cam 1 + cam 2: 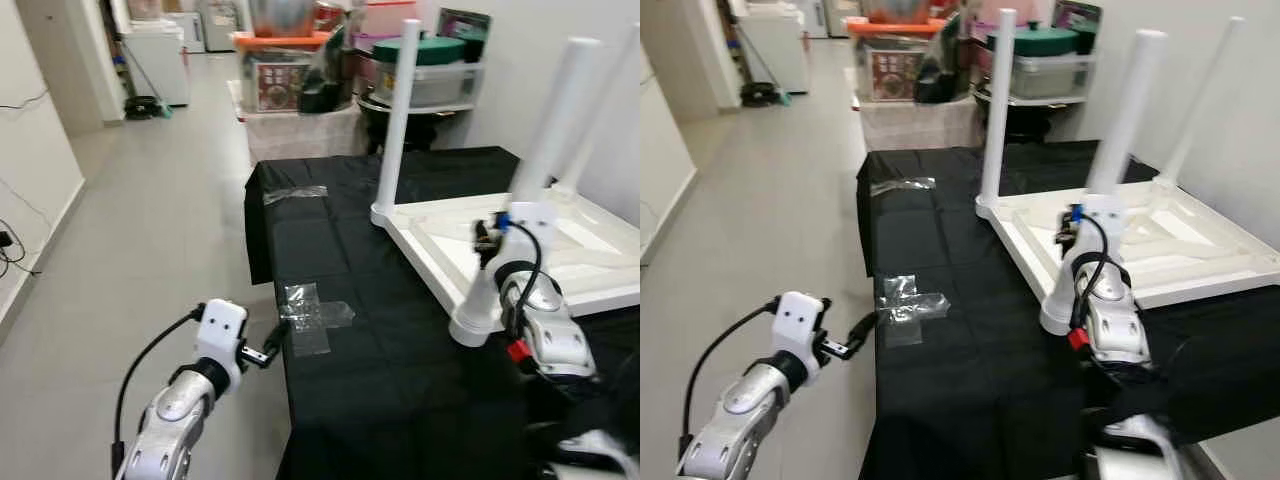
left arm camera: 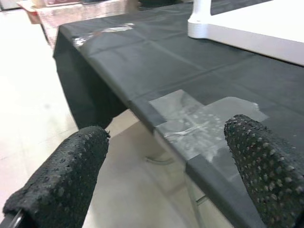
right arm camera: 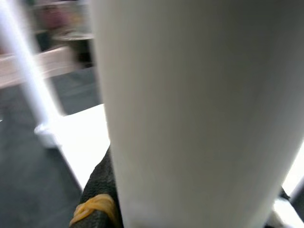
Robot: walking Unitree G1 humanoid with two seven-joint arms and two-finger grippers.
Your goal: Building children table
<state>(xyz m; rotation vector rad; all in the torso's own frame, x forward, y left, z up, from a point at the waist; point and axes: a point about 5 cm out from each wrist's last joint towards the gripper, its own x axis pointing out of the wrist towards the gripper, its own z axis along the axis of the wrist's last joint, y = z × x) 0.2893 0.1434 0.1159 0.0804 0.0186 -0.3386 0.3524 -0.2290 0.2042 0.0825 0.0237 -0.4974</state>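
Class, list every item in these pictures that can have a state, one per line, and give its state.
children's table: upside down on the black cloth, legs pointing up.
near leg: tilted, gripped low down.
right gripper: jaws shut on the near leg.
left gripper: jaws open, empty, at the cloth's edge.
clear tape: stuck flat, crossed strips.
black cloth: spread flat, creased, draped over the edge.

White leg (image 3: 190, 109) hides the right claw's grip.
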